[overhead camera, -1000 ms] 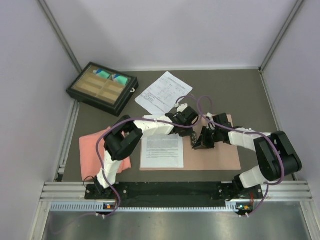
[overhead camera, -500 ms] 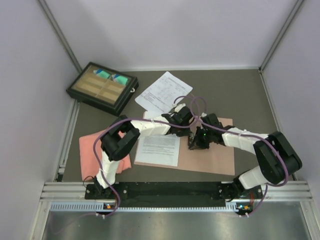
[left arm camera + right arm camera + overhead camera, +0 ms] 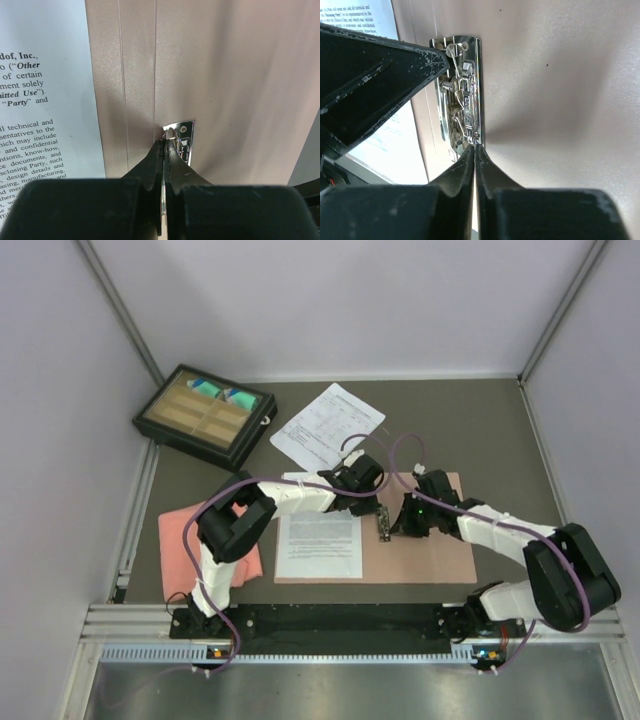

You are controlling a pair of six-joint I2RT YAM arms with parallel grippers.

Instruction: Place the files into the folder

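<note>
The tan folder (image 3: 430, 550) lies open and flat in the middle of the table. A white file of dense text (image 3: 320, 545) rests on its left half. The other file, with a table-like layout (image 3: 325, 425), lies on the table behind the folder. A metal clip (image 3: 384, 523) sits along the folder's spine. My left gripper (image 3: 373, 504) is shut, its tips (image 3: 165, 142) at the far end of the clip (image 3: 182, 137). My right gripper (image 3: 393, 528) is shut too, tips (image 3: 474, 146) touching the near end of the clip (image 3: 467, 90).
A black tray with wooden compartments (image 3: 205, 415) stands at the back left. A salmon-pink folded cloth (image 3: 195, 540) lies left of the folder, partly under my left arm. Grey walls close in the table on three sides.
The folder and its sheet skewed a little half a second ago and now lie square again. Both shut grippers have stayed at the clip, with the right arm shifting slightly rightward.
</note>
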